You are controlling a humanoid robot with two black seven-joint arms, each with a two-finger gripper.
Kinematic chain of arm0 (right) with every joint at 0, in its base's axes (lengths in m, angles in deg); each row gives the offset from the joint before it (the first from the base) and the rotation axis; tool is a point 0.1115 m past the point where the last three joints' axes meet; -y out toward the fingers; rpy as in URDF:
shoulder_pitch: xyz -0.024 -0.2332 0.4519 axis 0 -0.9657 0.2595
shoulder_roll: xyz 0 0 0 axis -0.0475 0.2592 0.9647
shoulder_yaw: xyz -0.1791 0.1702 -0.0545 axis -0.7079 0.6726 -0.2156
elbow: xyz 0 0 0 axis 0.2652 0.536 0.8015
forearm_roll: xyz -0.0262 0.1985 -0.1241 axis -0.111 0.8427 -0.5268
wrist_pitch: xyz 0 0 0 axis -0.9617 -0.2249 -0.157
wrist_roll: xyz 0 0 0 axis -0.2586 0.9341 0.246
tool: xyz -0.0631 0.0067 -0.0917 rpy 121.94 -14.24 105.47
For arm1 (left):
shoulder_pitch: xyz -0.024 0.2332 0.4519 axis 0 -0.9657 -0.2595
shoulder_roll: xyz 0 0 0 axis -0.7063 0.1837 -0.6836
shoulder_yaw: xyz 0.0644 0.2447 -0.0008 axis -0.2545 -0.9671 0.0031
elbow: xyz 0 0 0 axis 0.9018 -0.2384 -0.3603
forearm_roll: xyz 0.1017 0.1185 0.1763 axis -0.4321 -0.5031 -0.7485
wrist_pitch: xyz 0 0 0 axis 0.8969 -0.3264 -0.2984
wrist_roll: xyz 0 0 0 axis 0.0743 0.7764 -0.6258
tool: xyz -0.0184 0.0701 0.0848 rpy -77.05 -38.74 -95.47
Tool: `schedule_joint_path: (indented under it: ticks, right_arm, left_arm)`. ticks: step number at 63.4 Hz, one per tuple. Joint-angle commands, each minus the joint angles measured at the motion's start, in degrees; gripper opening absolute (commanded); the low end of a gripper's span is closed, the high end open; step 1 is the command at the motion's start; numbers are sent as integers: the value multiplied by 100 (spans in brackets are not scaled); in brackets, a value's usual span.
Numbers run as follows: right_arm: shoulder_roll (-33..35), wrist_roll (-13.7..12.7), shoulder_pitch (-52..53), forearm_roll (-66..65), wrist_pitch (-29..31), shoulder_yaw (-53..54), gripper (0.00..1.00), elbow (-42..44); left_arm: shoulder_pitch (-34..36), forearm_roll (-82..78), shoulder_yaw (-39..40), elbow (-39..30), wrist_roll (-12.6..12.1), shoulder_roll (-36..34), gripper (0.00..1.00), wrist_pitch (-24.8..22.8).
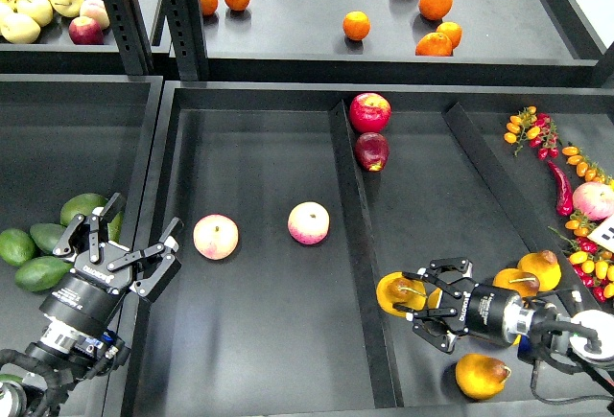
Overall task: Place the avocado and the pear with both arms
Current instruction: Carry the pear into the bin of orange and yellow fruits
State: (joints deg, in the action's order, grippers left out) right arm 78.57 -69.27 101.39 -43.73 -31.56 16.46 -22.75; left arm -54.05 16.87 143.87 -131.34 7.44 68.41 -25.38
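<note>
Right gripper (414, 304) is clamped on the pear (401, 292), low over the right bin (422, 196). Left gripper (129, 244) stands apart and empty, beside the avocado (84, 208) in the left bin (58, 110). Neither fruit appears placed yet; the avocado remains ungrasped.

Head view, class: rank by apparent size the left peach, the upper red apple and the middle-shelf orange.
1. Left peach, largest.
2. Upper red apple, slightly smaller.
3. Orange, smallest, though it sits farthest from the camera, so its true size is unsure.

A shop-like produce display: black shelves (288, 53) and divided bins (269, 340) stocked with sorted fruit.
</note>
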Motion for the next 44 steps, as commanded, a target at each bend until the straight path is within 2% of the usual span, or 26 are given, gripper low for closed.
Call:
schedule_joint_path:
  ticks: [1, 44]
  right_arm:
    - [101, 0, -224, -18, 35, 9, 20, -8]
    - [101, 0, -629, -220, 105, -53, 27, 440]
  left_arm:
    - [20, -2, -17, 10, 0, 0, 99, 0]
    - [-6, -2, -52, 18, 0, 0, 99, 0]
